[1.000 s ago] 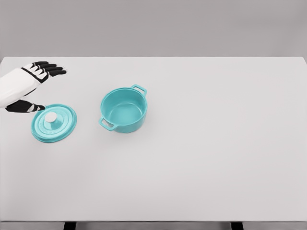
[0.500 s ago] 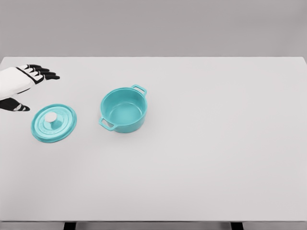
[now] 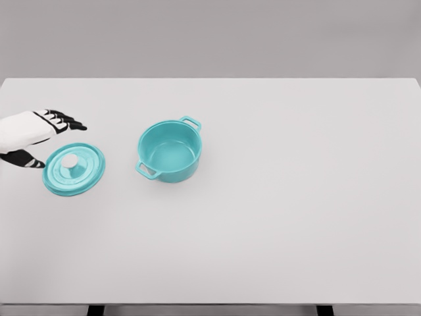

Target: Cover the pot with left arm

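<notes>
Progress is slight: the pot (image 3: 169,151) stands open near the middle-left of the desk (image 3: 296,217), and the lid (image 3: 74,169) lies flat on the desk well to its left, knob up, not yet lifted. Grasping the lid, carrying it right and setting it on the pot all remain, as I judge it. The left hand (image 3: 41,135) sits at the picture's left edge, just beside the lid's upper left rim, fingers spread and loosely bent, thumb below, holding nothing. The right arm is out of view.

Against half a second ago, the hand has dropped lower and nearer the lid, its thumb now close to the rim. A second ago it reached farther right. Pot and lid have not shifted.
</notes>
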Controlling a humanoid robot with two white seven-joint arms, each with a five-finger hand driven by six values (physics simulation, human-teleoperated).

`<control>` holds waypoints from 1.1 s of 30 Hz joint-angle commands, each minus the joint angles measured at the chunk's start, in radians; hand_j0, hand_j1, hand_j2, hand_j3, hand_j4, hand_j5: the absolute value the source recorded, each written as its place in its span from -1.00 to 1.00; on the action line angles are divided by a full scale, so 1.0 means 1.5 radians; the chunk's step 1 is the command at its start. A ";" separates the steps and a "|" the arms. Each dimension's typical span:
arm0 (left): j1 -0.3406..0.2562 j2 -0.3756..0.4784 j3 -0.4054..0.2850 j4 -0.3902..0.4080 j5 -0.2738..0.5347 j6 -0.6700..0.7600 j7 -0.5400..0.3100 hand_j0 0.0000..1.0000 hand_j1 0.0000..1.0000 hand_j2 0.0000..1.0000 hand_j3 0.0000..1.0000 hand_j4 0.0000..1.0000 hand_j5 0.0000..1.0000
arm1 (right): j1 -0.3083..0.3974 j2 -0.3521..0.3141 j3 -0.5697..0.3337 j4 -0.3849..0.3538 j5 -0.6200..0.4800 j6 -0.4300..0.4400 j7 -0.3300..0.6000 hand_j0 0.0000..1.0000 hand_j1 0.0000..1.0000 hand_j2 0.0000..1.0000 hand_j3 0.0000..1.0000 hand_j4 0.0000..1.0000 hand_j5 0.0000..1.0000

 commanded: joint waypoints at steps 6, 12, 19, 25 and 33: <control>-0.013 -0.003 -0.039 0.012 -0.012 0.002 0.000 0.77 0.77 0.77 0.77 0.77 0.77 | 0.000 0.000 0.000 0.000 0.000 0.000 0.000 1.00 1.00 1.00 1.00 1.00 1.00; -0.013 -0.003 -0.049 0.012 -0.012 0.002 0.000 0.77 0.77 0.77 0.77 0.77 0.77 | 0.000 0.000 0.000 -0.001 0.000 0.000 0.000 1.00 1.00 1.00 1.00 1.00 1.00; -0.011 0.002 -0.059 0.008 -0.007 0.002 0.000 0.68 0.68 0.68 0.68 0.68 0.68 | 0.000 0.000 0.000 0.000 0.000 0.000 0.000 1.00 1.00 1.00 1.00 1.00 1.00; -0.011 0.003 -0.068 0.010 -0.008 0.002 0.000 0.63 0.63 0.63 0.63 0.63 0.63 | 0.000 0.000 0.000 0.000 0.000 0.000 0.000 1.00 1.00 1.00 1.00 1.00 1.00; -0.011 0.003 -0.081 0.014 -0.010 0.002 0.000 0.49 0.49 0.49 0.49 0.49 0.49 | 0.000 0.000 0.000 0.000 0.000 0.000 0.000 1.00 1.00 1.00 1.00 1.00 1.00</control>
